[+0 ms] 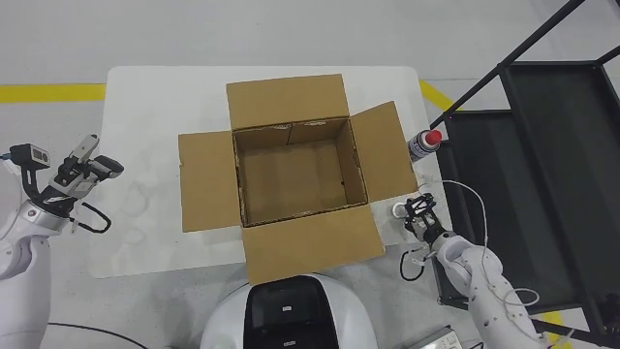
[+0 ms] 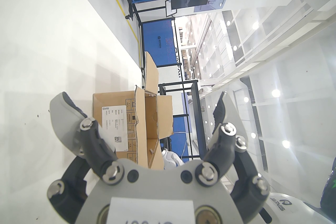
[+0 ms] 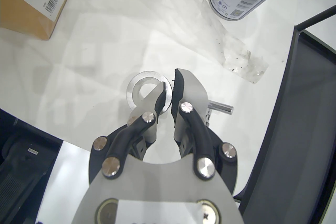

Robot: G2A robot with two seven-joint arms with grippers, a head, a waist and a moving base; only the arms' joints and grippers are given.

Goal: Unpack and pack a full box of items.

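Right pincer [image 3: 172,84]: It sat at the near right of the worktop [image 1: 165,97], just right of the box's near right corner. Its jaws were drawn almost together, one finger [image 3: 161,93] inside the hole of the metal ring and the other outside, pinching the ring's rim.
Metal ring [image 3: 134,89]: It lay flat on the worktop beside the box, with its rim caught between the right pincer's pads.
Clear film [image 3: 236,57]: A crumpled transparent strip lay on the worktop between the ring and the spray can, touching neither.
Left pincer [image 2: 143,101]: It hung off the left edge of the worktop, well apart from the box. It was spread wide, held nothing, and pointed towards the box.
Box [image 1: 286,102]: The cardboard box stood in the middle of the worktop with all four flaps folded outwards. Bare cardboard showed on its floor, and a white label was on its left side [image 2: 110,99].
Spray can [image 1: 423,142]: It stood upright with a red cap near the right edge of the worktop, just beyond the box's right flap.
Rack [image 1: 523,155]: A black metal shelf frame stood right of the worktop, close by the can.
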